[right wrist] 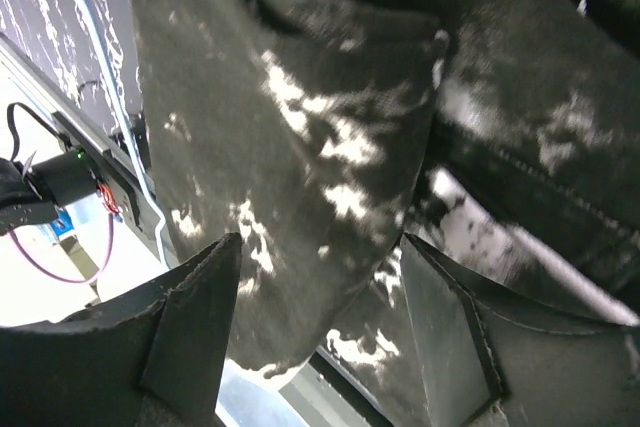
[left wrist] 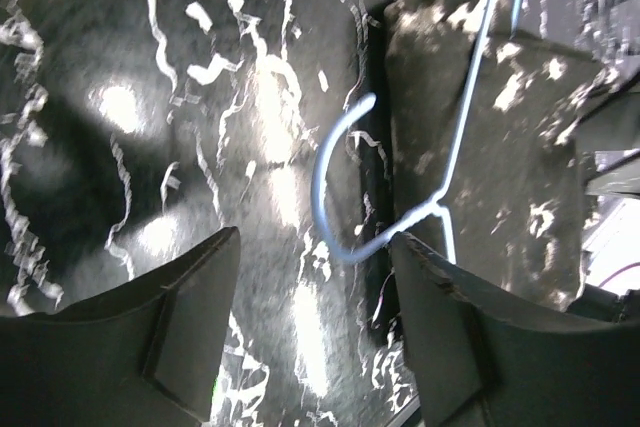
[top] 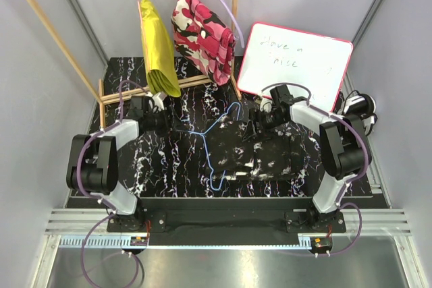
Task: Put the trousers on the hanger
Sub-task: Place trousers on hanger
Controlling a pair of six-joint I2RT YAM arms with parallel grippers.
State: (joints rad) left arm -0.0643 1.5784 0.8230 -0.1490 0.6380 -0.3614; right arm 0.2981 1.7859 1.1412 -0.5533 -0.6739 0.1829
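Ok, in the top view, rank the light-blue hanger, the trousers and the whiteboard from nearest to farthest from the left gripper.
1. hanger: on the table, its hook just right of the left gripper.
2. trousers: mid-table, further right.
3. whiteboard: propped at the back right.

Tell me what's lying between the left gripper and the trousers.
The hook of the hanger, on otherwise bare tabletop. The left wrist view shows it just ahead of the open left gripper, with the trousers beyond.

Even overhead light; wrist views blurred, glare on tabletop [left wrist: 120, 107].
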